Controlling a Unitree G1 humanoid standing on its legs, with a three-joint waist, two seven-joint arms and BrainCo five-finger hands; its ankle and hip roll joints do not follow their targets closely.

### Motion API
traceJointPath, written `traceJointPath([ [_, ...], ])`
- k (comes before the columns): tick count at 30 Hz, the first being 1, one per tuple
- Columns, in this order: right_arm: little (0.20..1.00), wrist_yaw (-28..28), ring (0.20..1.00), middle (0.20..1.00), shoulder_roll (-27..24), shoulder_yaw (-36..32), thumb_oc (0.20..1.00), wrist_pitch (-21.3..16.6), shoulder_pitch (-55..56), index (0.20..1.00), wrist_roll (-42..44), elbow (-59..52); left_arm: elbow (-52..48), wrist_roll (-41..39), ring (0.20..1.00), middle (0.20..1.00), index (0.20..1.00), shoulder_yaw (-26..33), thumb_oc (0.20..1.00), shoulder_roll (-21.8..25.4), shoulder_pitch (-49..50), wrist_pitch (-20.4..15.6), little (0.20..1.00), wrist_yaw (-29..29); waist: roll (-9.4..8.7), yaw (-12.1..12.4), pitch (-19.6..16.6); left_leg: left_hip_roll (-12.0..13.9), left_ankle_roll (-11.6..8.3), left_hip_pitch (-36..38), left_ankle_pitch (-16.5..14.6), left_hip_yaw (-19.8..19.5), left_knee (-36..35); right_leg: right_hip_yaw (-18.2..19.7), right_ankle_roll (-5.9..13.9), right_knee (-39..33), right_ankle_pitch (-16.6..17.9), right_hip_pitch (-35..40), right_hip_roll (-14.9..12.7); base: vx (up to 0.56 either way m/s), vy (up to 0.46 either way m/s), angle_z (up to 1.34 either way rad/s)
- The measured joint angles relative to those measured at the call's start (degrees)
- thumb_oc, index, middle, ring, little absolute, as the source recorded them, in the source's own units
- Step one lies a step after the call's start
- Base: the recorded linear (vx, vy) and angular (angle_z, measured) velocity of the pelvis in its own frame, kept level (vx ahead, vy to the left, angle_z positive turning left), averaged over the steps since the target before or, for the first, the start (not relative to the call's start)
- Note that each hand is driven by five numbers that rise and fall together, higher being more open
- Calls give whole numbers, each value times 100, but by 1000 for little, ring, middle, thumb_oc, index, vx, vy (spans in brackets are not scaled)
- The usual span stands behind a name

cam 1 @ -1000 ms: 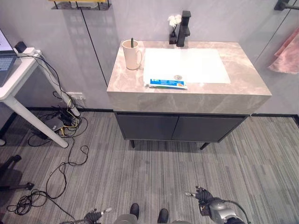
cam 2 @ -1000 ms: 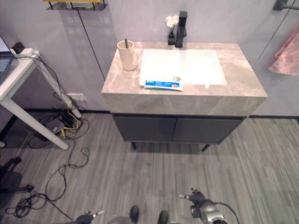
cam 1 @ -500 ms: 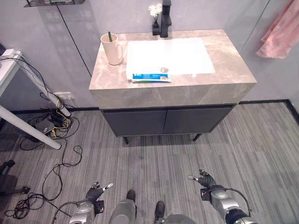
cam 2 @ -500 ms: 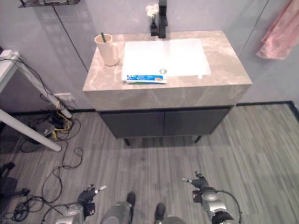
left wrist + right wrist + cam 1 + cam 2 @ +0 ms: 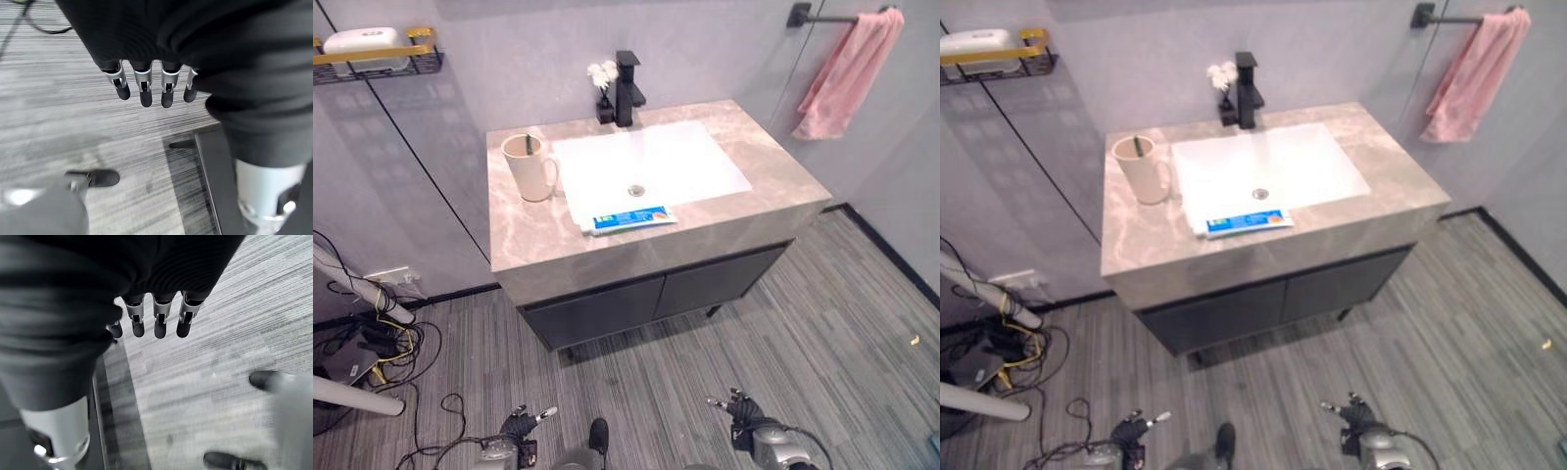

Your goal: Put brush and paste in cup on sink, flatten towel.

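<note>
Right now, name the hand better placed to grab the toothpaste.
Probably the left hand: the toothpaste lies on the sink's front rim, nearer the cup. Both it and the right hand hang low, open, far off.

Bathroom — marble vanity [image 5: 636, 245], black faucet [image 5: 626, 88], pink towel [image 5: 847, 73].

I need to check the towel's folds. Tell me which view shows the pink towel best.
The left eye view: the pink towel hangs bunched from the black bar on the wall, right of the sink. The right eye view shows it nearly the same; both wrist views face the floor.
</note>
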Motion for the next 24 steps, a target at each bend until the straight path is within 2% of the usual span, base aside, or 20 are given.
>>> traceJointPath([
  [1, 1000, 27, 1000, 1000, 7, 84, 1000, -5, -8, 1000, -2, -13, -24, 10, 1000, 1000, 1000, 44, 1000, 59, 79, -8, 1000, -2, -69, 36, 10, -64, 121, 82, -65, 111, -7, 106, 99, 725, 410, -436, -64, 48, 122, -18],
  [2, 1000, 31, 1000, 1000, 6, 72, 1000, -15, -59, 1000, -3, -48, 18, 34, 1000, 1000, 1000, 40, 1000, 86, 126, 9, 1000, -3, -14, -10, 68, -67, 103, 152, -45, 109, -4, 54, 145, 1187, 527, -619, -157, 65, 60, -9],
  [3, 1000, 28, 1000, 1000, -5, 58, 1000, -2, -19, 1000, -7, -27, -3, 45, 1000, 1000, 1000, 36, 1000, 98, 194, 8, 1000, -2, 59, 11, 69, -87, 94, 196, -123, 107, -5, -9, 227, 1137, 350, -711, -159, 87, 57, 10],
  [5, 1000, 28, 1000, 1000, -22, 50, 1000, -7, -10, 1000, -44, -46, 2, 46, 1000, 1000, 1000, 40, 1000, 145, 286, 7, 1000, 0, 23, 40, 40, -160, 131, 254, -169, 107, -16, -193, 250, 329, 171, -726, -224, 64, -8, 6],
  [6, 1000, 27, 1000, 1000, -24, 29, 1000, -10, -21, 1000, -93, -36, 11, 45, 1000, 1000, 1000, 41, 1000, 177, 335, 12, 1000, 2, -7, 37, 32, -210, 133, 249, -176, 79, -3, -313, 266, -601, 184, -601, -247, 44, -37, 16],
  [7, 1000, 25, 1000, 1000, -26, 28, 1000, -10, -81, 1000, -98, 43, 23, 43, 1000, 1000, 1000, 33, 1000, 202, 354, 15, 1000, 5, -35, 47, 29, -257, 144, 208, -184, 43, -2, -300, 319, -1610, 282, -546, -244, 69, -79, 21],
  [8, 1000, 23, 1000, 1000, -35, 28, 1000, -9, -184, 1000, -108, 181, 36, 44, 1000, 1000, 1000, 29, 1000, 203, 314, 15, 1000, 9, -72, 44, 21, -296, 160, 189, -195, 11, -2, -300, 333, -2458, 619, -488, -245, 83, -109, 23],
  [10, 1000, 24, 1000, 1000, 2, 37, 1000, 0, -175, 1000, -208, 481, 60, 44, 1000, 1000, 1000, 75, 1000, 188, 283, -12, 1000, 28, -131, 75, -10, -380, 165, 212, -247, -148, -32, -441, 282, -3057, 1012, -214, -309, 96, -158, 44],
  [11, 1000, 22, 1000, 1000, 1, 33, 1000, 14, -171, 1000, -212, 614, 27, 39, 1000, 1000, 1000, 128, 1000, 185, 280, -13, 1000, 43, -186, 173, -44, -383, 136, 268, -277, -175, -26, -652, 267, -3147, 1065, 10, -337, 120, -256, 34],
  [12, 1000, 23, 1000, 1000, 7, 35, 1000, 11, -179, 1000, -224, 611, 23, 35, 1000, 1000, 1000, 178, 1000, 200, 381, -11, 1000, 52, -242, 244, -79, -378, 69, 266, -301, -216, -2, -848, 209, -3206, 1141, 235, -409, 122, -265, 15],
  [13, 1000, 22, 1000, 1000, 30, 49, 1000, 12, -167, 1000, -254, 611, 36, 21, 1000, 1000, 1000, 218, 1000, 204, 488, -10, 1000, 59, -328, 293, -146, -359, -24, 230, -314, -279, 0, -1258, 165, -3413, 1181, 501, -450, 119, -291, 8],
  [14, 1000, 25, 1000, 1000, 74, 66, 1000, 10, -132, 1000, -260, 581, 10, -8, 1000, 1000, 1000, 225, 1000, 237, 537, -15, 1000, 82, -446, 359, -223, -310, -99, 147, -302, -286, 1, -1416, 136, -3705, 1312, 723, -406, 95, -244, 23],
  [15, 1000, 17, 1000, 1000, 62, 68, 1000, 8, -132, 1000, -262, 589, 32, -29, 1000, 1000, 1000, 258, 1000, 209, 615, -7, 1000, 101, -526, 343, -263, -246, -212, 95, -266, -411, 2, -1448, 49, -3705, 1208, 813, -317, 97, -271, 38],
  [16, 1000, 2, 1000, 1000, 14, 27, 1000, 3, -110, 1000, -261, 574, -2, -84, 1000, 1000, 1000, 309, 1000, 147, 610, -16, 1000, 108, -431, 342, -277, -83, -369, 54, -244, -531, 1, -1510, 27, -3707, 1191, 837, -165, 52, -208, 50],
  [17, 1000, -29, 1000, 1000, 7, 13, 1000, 4, -95, 1000, -251, 578, -42, -283, 1000, 1000, 1000, 631, 1000, 112, 639, -91, 1000, 225, -372, 362, -250, 125, -560, 36, -244, -573, -1, -1542, -174, -3693, 1060, 852, 62, 61, -288, 29],
  [18, 1000, -68, 1000, 1000, -2, -94, 1000, 2, -114, 1000, -241, 541, -56, -438, 1000, 1000, 1000, 851, 1000, 72, 713, -123, 1000, 326, -264, 358, -213, 305, -682, 31, -237, -577, -2, -1543, -261, -3696, 1015, 844, 237, 51, -260, 6],
  [20, 1000, -244, 1000, 1000, -50, -468, 1000, -50, 74, 1000, -197, 307, -569, -1423, 1000, 1000, 1000, 1993, 1000, -323, 1004, -277, 1000, 637, -75, 345, -159, 619, -919, -25, -210, -608, -1, -1573, -439, -3709, 903, 809, 550, 81, -228, -2],
  [22, 1000, -344, 1000, 1000, -133, -665, 1000, -81, 276, 1000, -184, 387, -1003, -1994, 1000, 1000, 1000, 2279, 1000, -355, 1129, -362, 1000, 850, 10, 354, -142, 774, -1022, -35, -184, -716, -3, -1633, -542, -3706, 841, 833, 721, 57, -132, 15],
  [24, 1000, -464, 1000, 1000, -258, -1054, 1000, -105, 412, 1000, -1, 437, -1938, -2361, 1000, 1000, 1000, 2415, 1000, -310, 1315, -472, 1000, 1139, 103, 364, -80, 885, -1064, -59, -157, -772, -3, -1690, -579, -3707, 816, 809, 827, 21, -64, 13],
])
